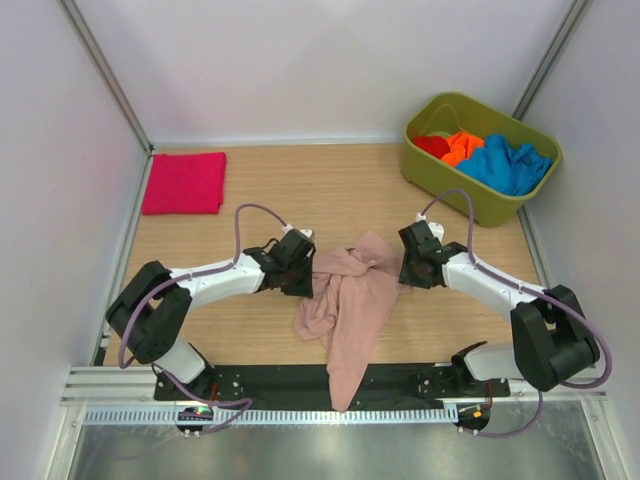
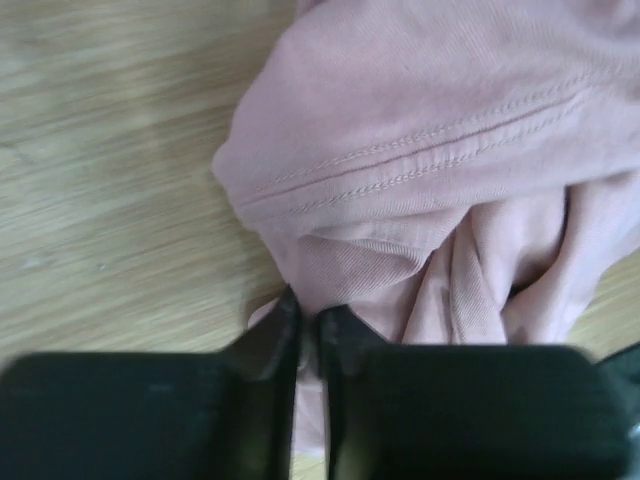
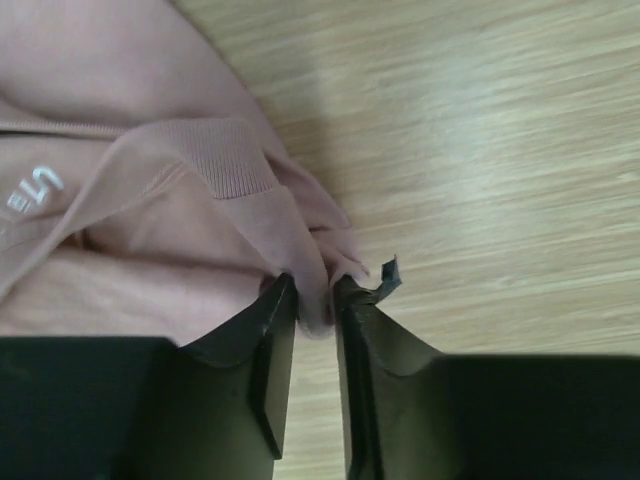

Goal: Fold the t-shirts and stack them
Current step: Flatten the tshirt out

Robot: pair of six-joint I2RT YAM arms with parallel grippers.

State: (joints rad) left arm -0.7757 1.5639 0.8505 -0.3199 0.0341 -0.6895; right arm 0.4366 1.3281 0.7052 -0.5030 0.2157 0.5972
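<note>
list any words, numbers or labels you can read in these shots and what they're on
White lettering printed on the pink t-shirt, beside its ribbed collar: it lies sideways and is cut off by the picture's edge, so it is too partial to read.
No other text shows in any view.

The crumpled dusty-pink cloth t-shirt [image 1: 345, 300] is plain (small white lettering [image 3: 35, 190] near its collar). The folded magenta cloth t-shirt [image 1: 184, 183] is solid. The olive-green plastic tub [image 1: 440, 185] holds a red t-shirt [image 1: 432, 146], an orange t-shirt [image 1: 462, 146] and a blue t-shirt [image 1: 510, 167]. The worktop [image 1: 320, 190] is pale wood-grain.
</note>
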